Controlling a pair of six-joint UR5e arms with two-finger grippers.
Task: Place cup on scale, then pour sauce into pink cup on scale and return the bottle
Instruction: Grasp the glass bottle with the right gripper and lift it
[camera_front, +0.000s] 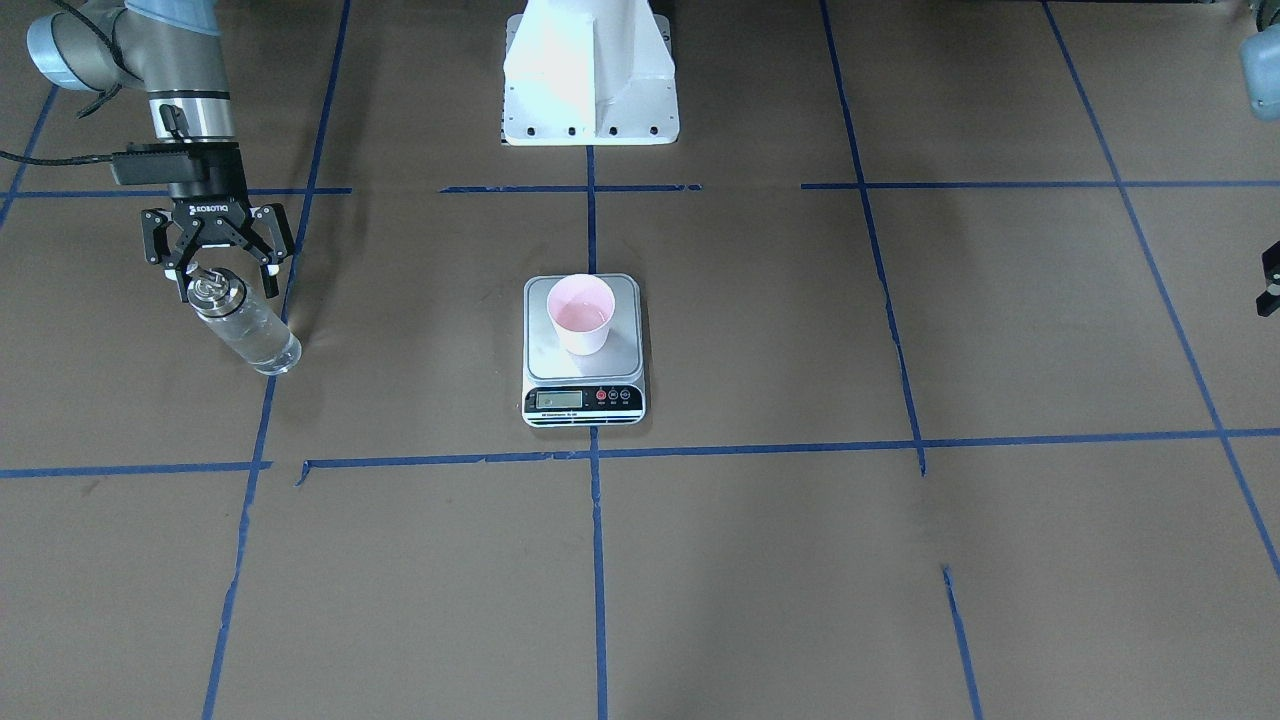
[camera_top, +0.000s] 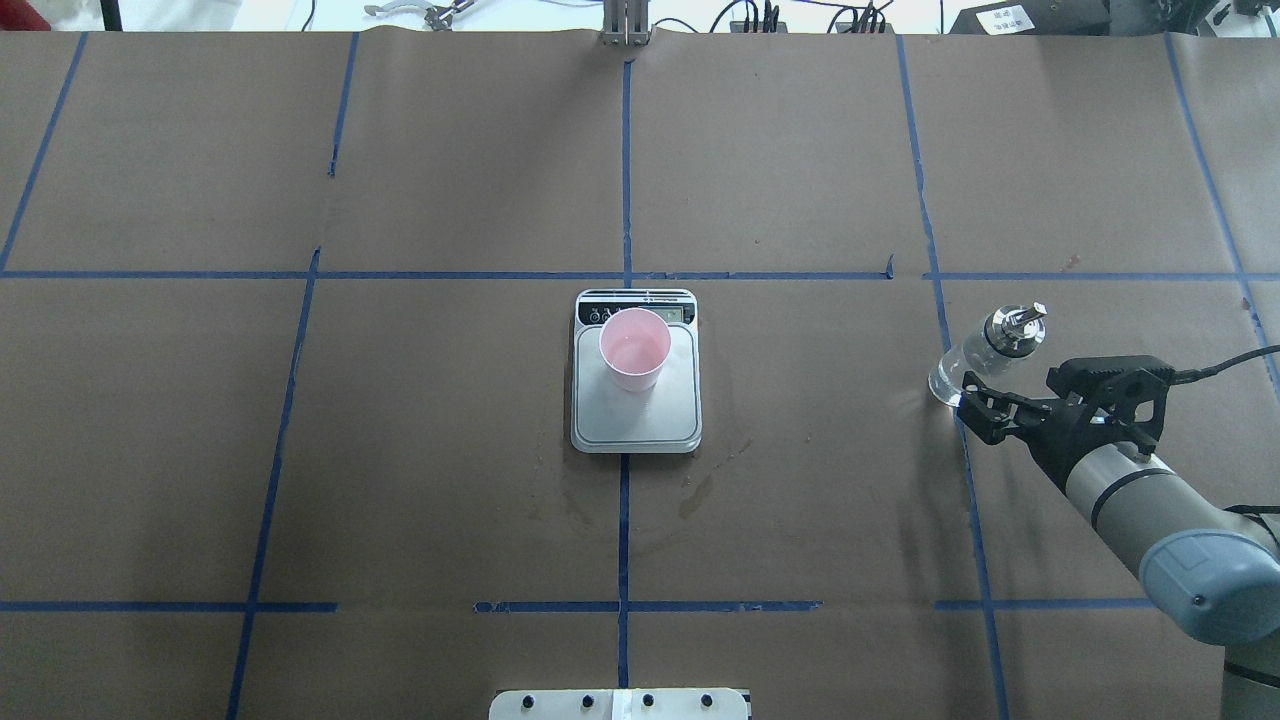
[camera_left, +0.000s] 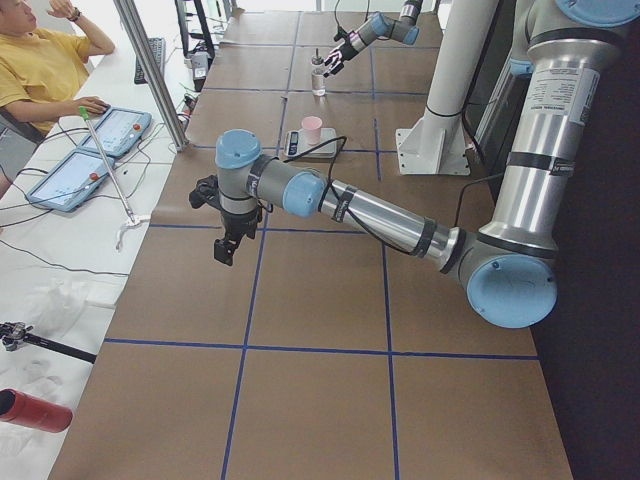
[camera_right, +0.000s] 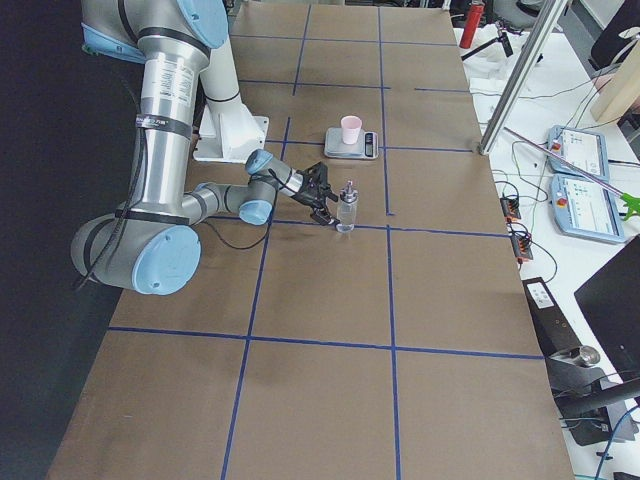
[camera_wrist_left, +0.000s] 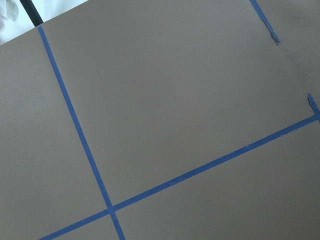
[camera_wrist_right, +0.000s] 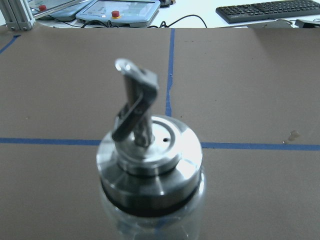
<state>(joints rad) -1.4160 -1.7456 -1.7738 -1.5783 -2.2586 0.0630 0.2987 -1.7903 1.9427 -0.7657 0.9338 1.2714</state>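
1. Robotics lab, no question: a brown paper-covered table (camera_top: 450, 450), gridded with blue tape lines (camera_top: 624, 150).
2. White metal robot pedestal (camera_front: 590, 70) at the surface's robot-side edge; a grey jointed robot arm with pale blue caps (camera_left: 380, 215) reaches over the surface.
3. Past the operator-side edge: blue-grey touchscreen control pendants (camera_left: 115, 130), a black keyboard (camera_wrist_right: 267, 10), and a seated person in a yellow shirt (camera_left: 40, 65).

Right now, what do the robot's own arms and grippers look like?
Both arms, the left arm and the right arm, are silver-grey tubes with pale blue joint caps and a printed label on the upright segment. Black cables run along them. The right gripper is black with white ROBOTIQ lettering; the left gripper is black too.
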